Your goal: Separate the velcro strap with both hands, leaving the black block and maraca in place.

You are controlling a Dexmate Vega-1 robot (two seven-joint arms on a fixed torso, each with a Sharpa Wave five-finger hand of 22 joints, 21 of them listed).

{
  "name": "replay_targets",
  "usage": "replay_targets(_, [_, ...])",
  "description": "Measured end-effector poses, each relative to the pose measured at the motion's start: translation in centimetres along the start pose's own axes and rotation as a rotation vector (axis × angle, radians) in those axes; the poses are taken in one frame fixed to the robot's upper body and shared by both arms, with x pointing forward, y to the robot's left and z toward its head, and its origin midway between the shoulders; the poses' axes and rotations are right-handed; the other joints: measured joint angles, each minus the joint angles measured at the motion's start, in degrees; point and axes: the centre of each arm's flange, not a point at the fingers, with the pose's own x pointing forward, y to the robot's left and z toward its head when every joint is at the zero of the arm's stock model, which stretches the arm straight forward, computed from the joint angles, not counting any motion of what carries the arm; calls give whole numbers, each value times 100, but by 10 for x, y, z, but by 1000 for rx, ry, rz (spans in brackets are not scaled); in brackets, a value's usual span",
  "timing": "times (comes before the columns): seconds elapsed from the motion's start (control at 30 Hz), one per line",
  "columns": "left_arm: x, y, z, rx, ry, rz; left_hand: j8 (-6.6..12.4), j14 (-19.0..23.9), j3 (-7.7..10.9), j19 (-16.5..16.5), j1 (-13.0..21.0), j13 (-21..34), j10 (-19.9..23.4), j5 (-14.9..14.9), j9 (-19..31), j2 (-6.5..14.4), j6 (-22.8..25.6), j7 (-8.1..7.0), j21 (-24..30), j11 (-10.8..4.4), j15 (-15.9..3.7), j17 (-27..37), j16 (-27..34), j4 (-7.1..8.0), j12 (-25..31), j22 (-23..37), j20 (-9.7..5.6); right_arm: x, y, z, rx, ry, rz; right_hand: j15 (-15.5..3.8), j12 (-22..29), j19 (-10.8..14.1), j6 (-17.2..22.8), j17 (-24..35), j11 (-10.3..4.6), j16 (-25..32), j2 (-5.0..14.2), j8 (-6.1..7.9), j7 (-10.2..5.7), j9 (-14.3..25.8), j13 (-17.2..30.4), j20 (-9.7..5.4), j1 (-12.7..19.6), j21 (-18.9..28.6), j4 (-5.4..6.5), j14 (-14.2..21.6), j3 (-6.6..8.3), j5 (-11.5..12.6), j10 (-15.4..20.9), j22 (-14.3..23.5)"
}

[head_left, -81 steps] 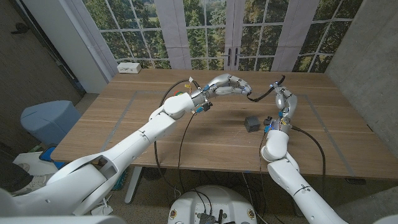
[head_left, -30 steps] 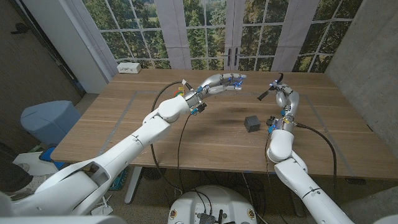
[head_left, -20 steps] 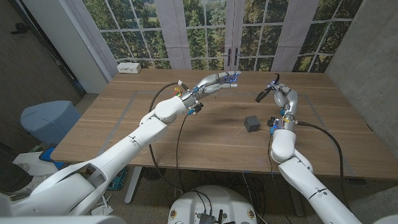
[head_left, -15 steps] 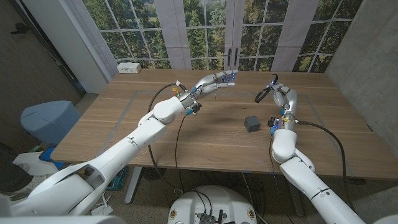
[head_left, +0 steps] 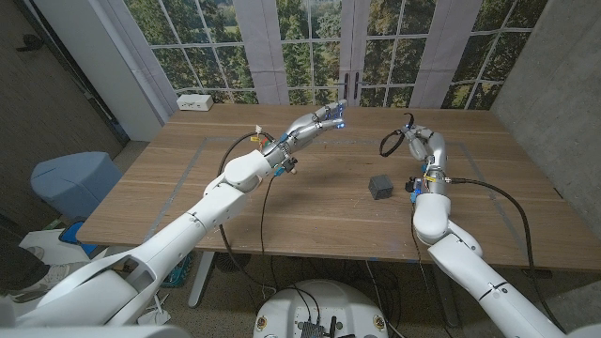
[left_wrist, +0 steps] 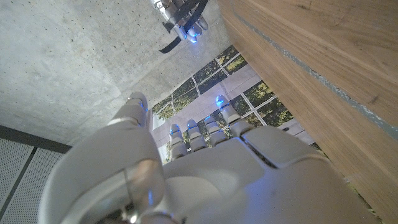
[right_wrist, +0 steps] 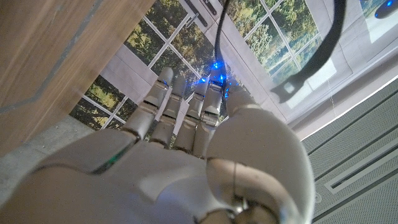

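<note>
Right hand (head_left: pixel 420 143) raised, pinching the black velcro strap (head_left: pixel 390 141), which dangles beside it. Left hand (head_left: pixel 324 119) raised, fingers spread, holding nothing. Black block (head_left: pixel 379 186) below on worktop (head_left: pixel 282 202), left alone.

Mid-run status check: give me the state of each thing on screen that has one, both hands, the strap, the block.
left hand: raised above the table, fingers extended, holding nothing.
right hand: raised, gripping the strap.
velcro strap: off the table, dangling in a curve from the right hand, free of the left hand.
black block: sitting on the table, untouched.
</note>
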Motion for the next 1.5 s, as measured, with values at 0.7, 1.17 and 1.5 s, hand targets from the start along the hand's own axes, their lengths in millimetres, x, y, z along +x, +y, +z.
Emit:
replay_targets(0.7, [-21, 9, -8, -95, -30, 109, 22, -291, 227, -191, -632, -137, -304, 27, 1, 164, -282, -3, -143, 24, -36, 16, 43, 506, 0, -26, 7, 7, 5, 6, -181, -14, 109, 0, -40, -44, -52, 27, 0, -32, 0, -31, -52, 14, 25, 37, 0, 22, 0, -43, 0, 0, -62, -1])
replay_targets(1.17, [-37, 7, -13, -132, -36, 165, 22, -340, 325, -191, -775, -163, -365, 71, 1, 142, -333, 7, -177, 23, -30, 0, 43, 643, 0, -25, 7, 12, 17, 0, -308, 25, 179, 10, -84, -83, -72, 27, 33, -32, 0, -63, -72, 13, 53, -3, 0, 22, 0, -115, 0, 0, -157, -1])
replay_targets(1.5, [-42, 7, -14, -138, -37, 180, 50, -380, 366, -212, -796, -163, -365, 112, -27, 120, -332, 7, -220, 23, -30, 1, 43, 684, 28, -25, -14, 16, 28, -3, -376, 42, 228, 10, -133, -83, -104, 12, 82, -72, 55, -84, -40, 13, 33, -2, -55, 66, 0, -115, 0, 0, -205, -1])
